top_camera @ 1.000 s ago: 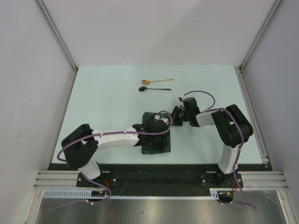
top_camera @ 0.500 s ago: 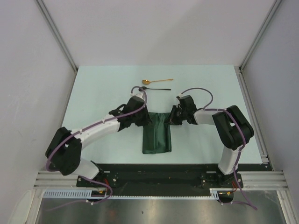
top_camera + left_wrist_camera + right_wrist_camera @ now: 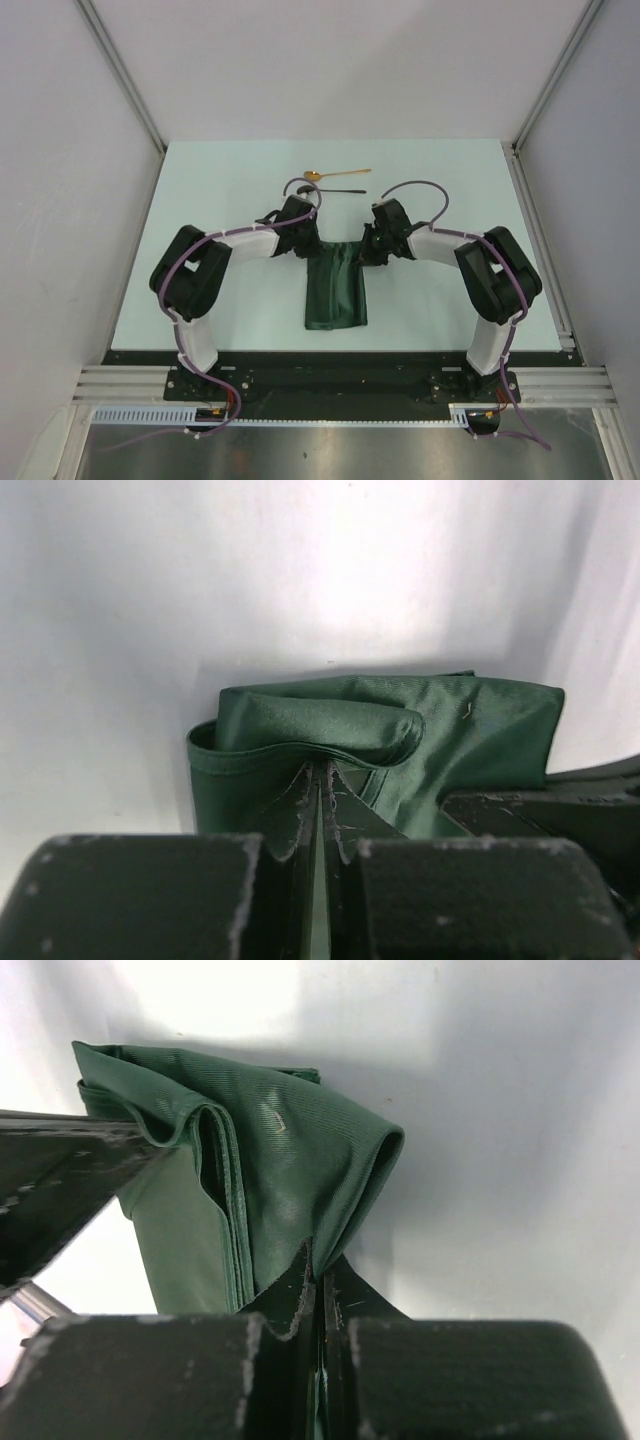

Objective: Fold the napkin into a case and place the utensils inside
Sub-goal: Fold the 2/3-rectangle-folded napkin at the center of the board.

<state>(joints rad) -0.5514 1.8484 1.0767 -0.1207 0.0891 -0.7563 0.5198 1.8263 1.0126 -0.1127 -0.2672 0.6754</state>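
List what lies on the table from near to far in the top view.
napkin → black spoon → gold spoon

Lab robot cell: plain white walls, aluminium framing, pale tabletop.

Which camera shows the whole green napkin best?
The top external view: the napkin lies whole, a folded strip. The wrist views show only bunched corners pinched by the left end effector and right end effector.
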